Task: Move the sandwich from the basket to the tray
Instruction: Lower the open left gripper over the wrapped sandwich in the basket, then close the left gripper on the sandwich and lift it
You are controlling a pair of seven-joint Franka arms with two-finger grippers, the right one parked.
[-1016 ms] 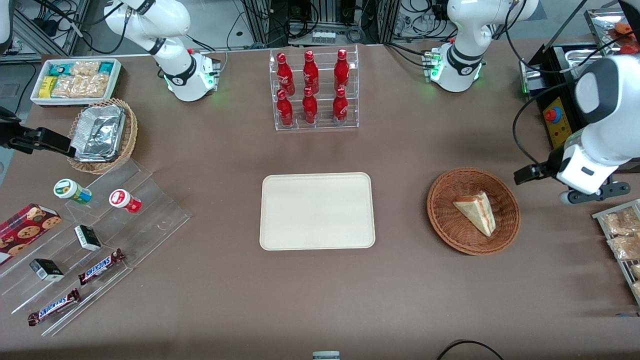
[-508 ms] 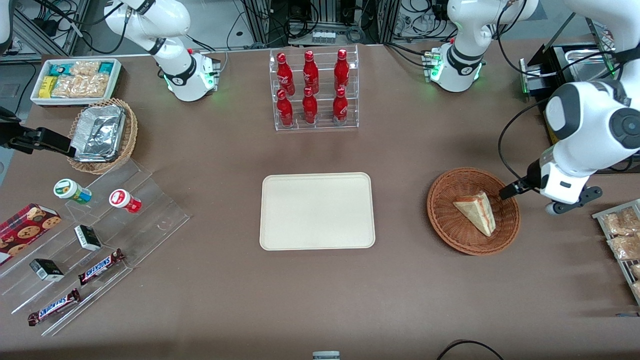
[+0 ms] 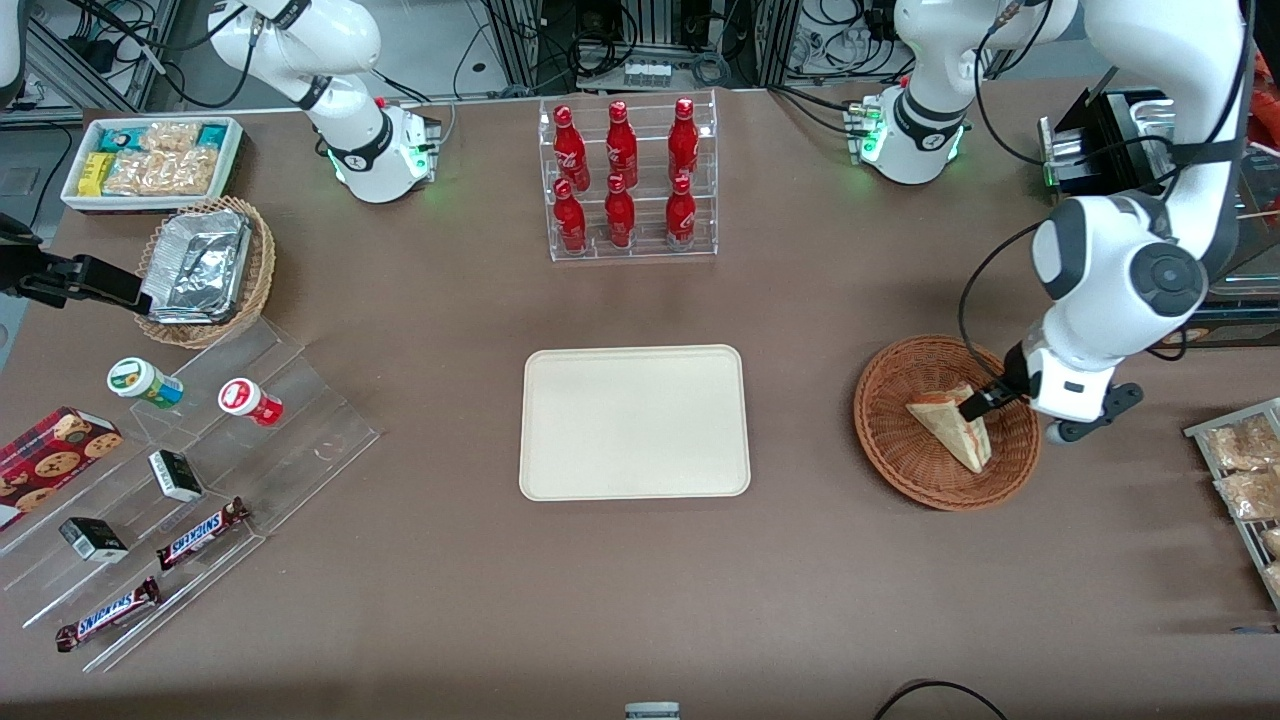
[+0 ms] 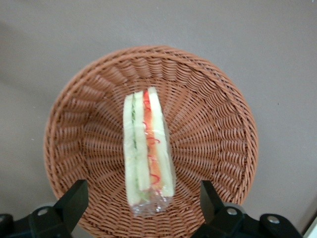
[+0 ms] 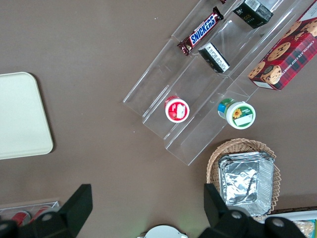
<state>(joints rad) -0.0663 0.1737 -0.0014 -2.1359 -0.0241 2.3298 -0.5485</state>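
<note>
Gripper (image 4: 143, 210) open, fingers (image 4: 74, 198) spread wide either side, hovering over the working-arm edge of the wicker basket (image 3: 890, 455), above the sandwich (image 4: 147, 148). Not touching it yet. Sandwich lying in the basket's middle, plastic-wrapped, filling edge up, long axis running straight away from the gripper and centred between the fingers. Looks lined up to close across the short width; probably just needs descent. Tray (image 3: 560, 470) well apart, toward the parked arm's end, nothing on it.
</note>
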